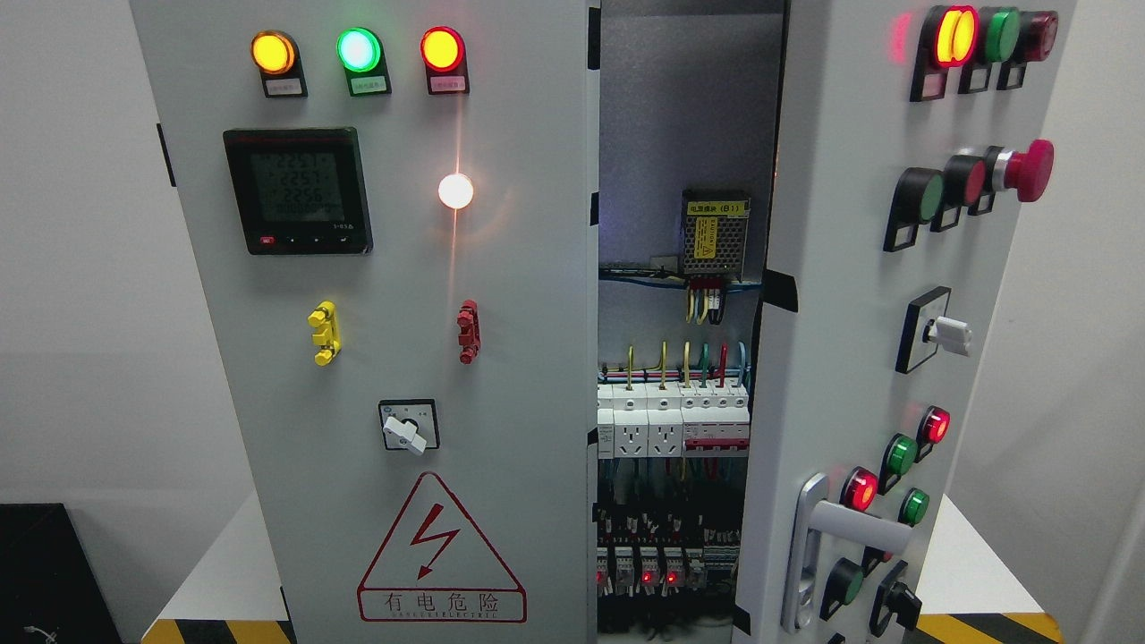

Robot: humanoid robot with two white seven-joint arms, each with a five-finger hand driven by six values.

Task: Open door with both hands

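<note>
Left door (376, 340): shut, flush with the cabinet. It carries amber, green and red lamps (358, 50), a meter (298, 190), a rotary switch (409, 426) and a hazard triangle (440, 553). Centre: interior exposed through the gap, with a power module (715, 234), breakers (673, 420) and wiring. Right door (886, 358): swung partly open, edge toward the camera, handle (818, 550) low, emergency stop (1029, 168) high. Neither robot hand appears; their state cannot be told.

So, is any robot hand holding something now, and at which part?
No hand is in view, so nothing is seen held; the right door's handle stands free.
</note>
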